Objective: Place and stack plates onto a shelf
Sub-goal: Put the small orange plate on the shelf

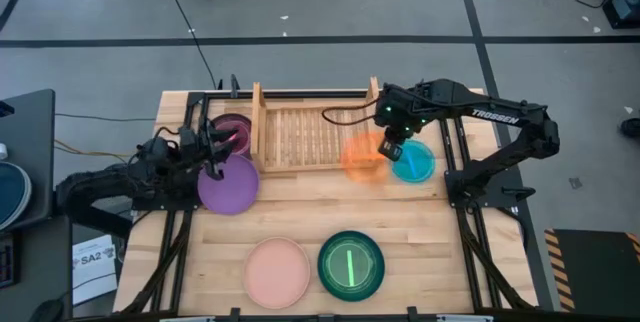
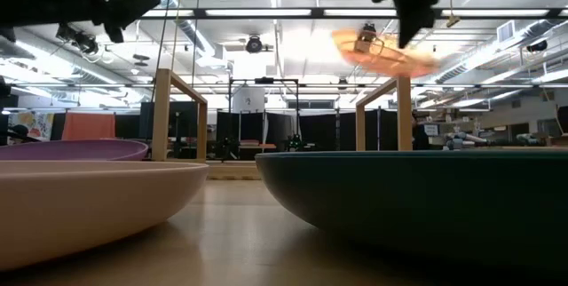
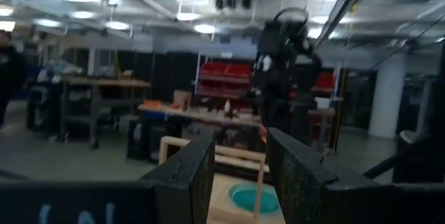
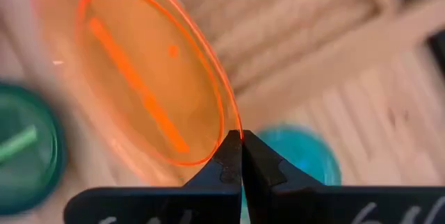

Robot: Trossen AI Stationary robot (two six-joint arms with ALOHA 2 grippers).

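Butcher-block surface [image 1: 300, 217] stands on a grey floor, with a workshop of benches and red bins visible beyond it in the wrist and low views. At far left, the left arm reaches in from the surface's left edge, and the left gripper [image 1: 213, 145] sits above the gap between the maroon plate [image 1: 236, 127] and the purple plate [image 1: 229, 183]; its fingers [image 3: 191, 175] stand narrowly apart with nothing between them. The maroon plate lies just beside the shelf's left side board, and the purple plate lies just in front of it, near the shelf's front left corner. The shelf [image 1: 310, 137], a pale slatted rack with two upright side boards, occupies the rear centre and carries no plate. Near the front edge, the pink plate [image 1: 277, 272] and the dark green-teal plate [image 1: 351, 264] lie side by side, close but apart. Right of centre, the right gripper [image 1: 390, 150] is closed on the rim of the orange plate [image 1: 364, 155], which is lifted clear of the surface and tilted, over the shelf's right front corner. The cyan plate [image 1: 414, 161] rests flat just right of the shelf.
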